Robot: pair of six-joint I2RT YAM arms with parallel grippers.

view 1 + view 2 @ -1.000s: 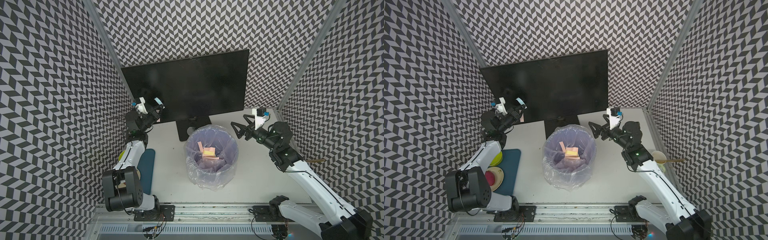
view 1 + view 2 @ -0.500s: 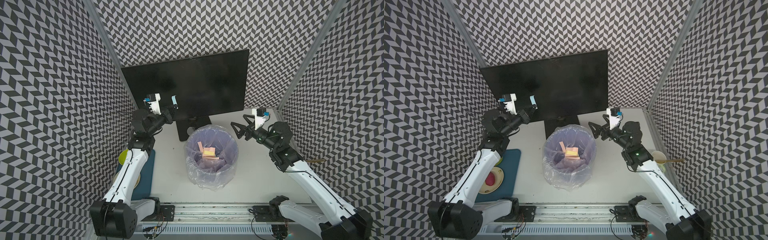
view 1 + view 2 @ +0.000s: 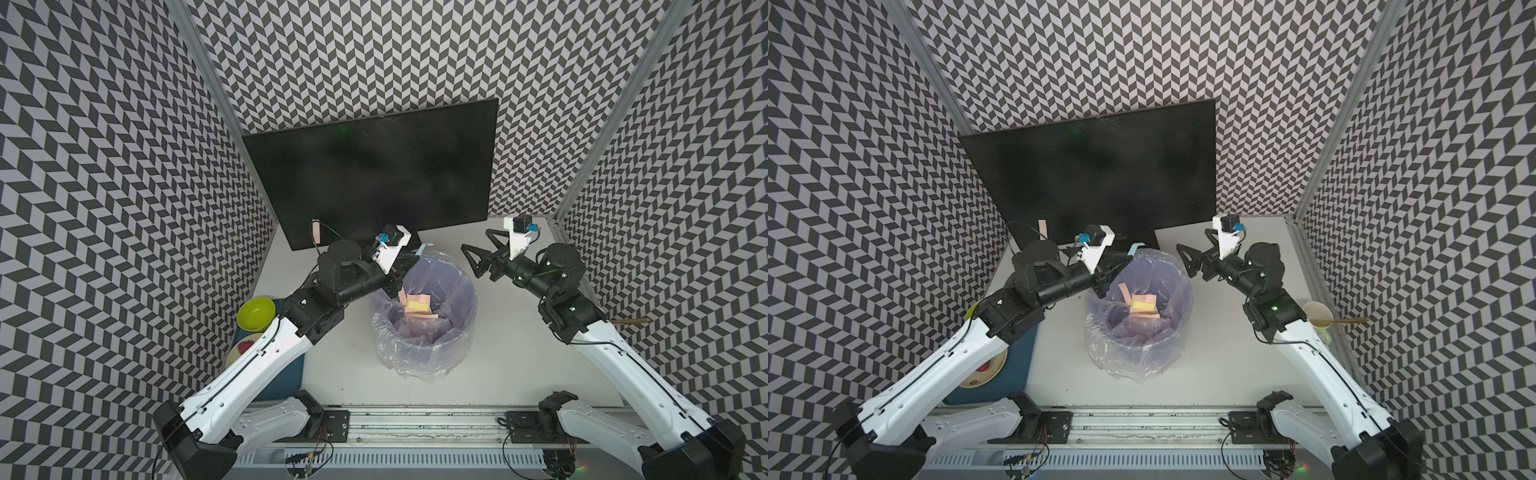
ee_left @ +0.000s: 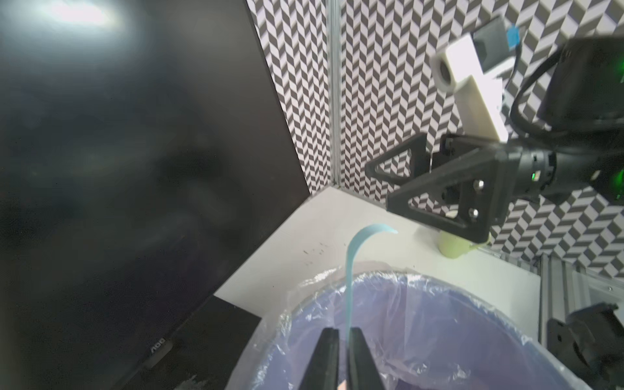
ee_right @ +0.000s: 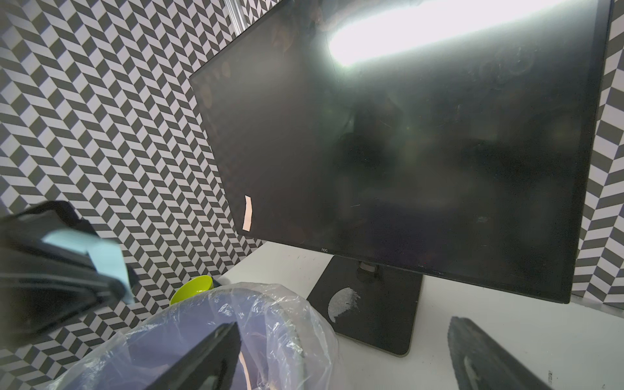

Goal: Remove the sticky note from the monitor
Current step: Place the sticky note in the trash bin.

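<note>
The monitor (image 3: 374, 174) is standing at 12 o'clock of the lined bin (image 3: 415, 357). The right gripper (image 3: 475, 240) is hovering at the bin's 2 o'clock, jaws spread wide and holding nothing. The left gripper (image 4: 342, 334) is reaching over the bin's 11 o'clock rim, jaws nearly together around a blue sticky note (image 4: 349, 270); whether they are pinching it cannot be told. A pink sticky note (image 5: 248, 213) is clinging to the screen's 7 o'clock corner.

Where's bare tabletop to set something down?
Free: the white tabletop between the purple plastic-lined bin and the right wall, and the strip in front of the bin. Crowded: left side, with blue tray, lime-green bowl and plate; behind the bin stands the flat base of the black monitor.
</note>
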